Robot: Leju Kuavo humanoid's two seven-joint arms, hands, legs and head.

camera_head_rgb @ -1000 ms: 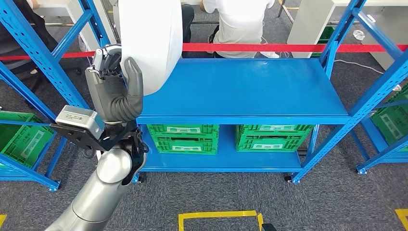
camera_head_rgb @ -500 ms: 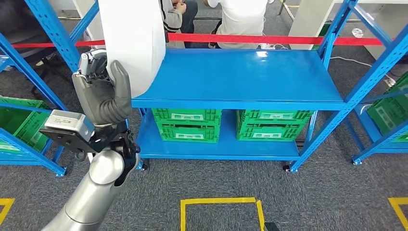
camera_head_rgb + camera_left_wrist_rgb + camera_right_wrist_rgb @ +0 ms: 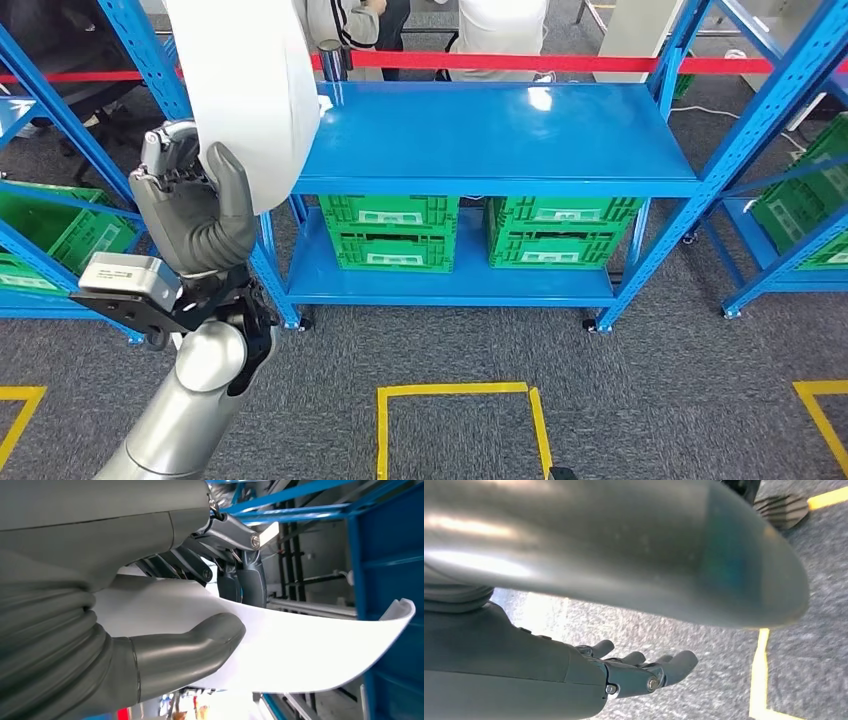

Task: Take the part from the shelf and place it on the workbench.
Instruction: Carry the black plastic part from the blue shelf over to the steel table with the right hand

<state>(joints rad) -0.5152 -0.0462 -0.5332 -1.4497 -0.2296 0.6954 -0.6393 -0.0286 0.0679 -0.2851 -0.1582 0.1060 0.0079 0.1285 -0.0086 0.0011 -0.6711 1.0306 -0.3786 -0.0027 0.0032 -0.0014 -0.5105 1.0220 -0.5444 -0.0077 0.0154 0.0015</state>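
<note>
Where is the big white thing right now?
In the head view the white part is on the left, held up by the left robot hand, just beside the left end of the blue shelf.

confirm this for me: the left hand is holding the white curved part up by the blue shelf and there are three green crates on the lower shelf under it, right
Not quite. The left hand does hold the white curved part up beside the blue shelf, but the head view shows four green crates on the lower shelf, in two stacks side by side, not three.
</note>
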